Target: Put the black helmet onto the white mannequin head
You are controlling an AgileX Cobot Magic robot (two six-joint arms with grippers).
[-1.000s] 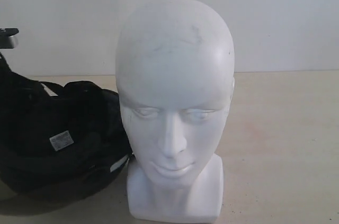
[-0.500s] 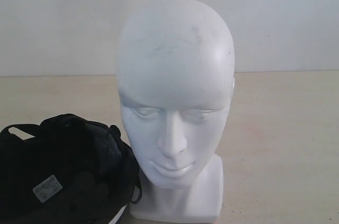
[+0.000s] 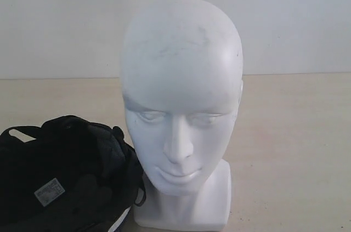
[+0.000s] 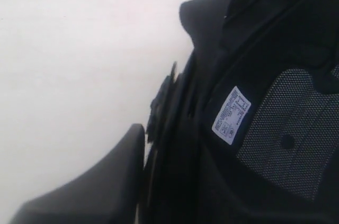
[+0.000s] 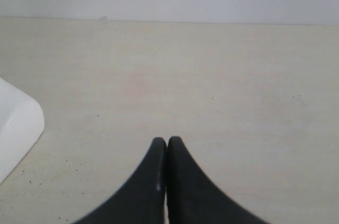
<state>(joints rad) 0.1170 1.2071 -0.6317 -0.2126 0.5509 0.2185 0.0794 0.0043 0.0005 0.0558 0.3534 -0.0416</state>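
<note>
The white mannequin head (image 3: pixel 181 106) stands upright on its square base in the middle of the exterior view, facing the camera. The black helmet (image 3: pixel 66 171) is at its lower left, opening upward, showing padded lining and a small white label (image 3: pixel 49 192); its rim is close to the mannequin's base. In the left wrist view my left gripper (image 4: pixel 159 181) clamps the helmet's rim (image 4: pixel 180 144): one finger (image 4: pixel 106 181) lies outside the shell, the other is hidden inside. My right gripper (image 5: pixel 167 142) is shut and empty over the table, with a corner of the mannequin's base (image 5: pixel 16 128) beside it.
A pale beige table (image 3: pixel 296 150) carries everything, and a white wall (image 3: pixel 296 18) stands behind it. Neither arm shows in the exterior view.
The helmet has moved down and toward the camera at the lower left, mostly in the first half second. A grey arm part at the upper left has left the view. The mannequin stayed still.
</note>
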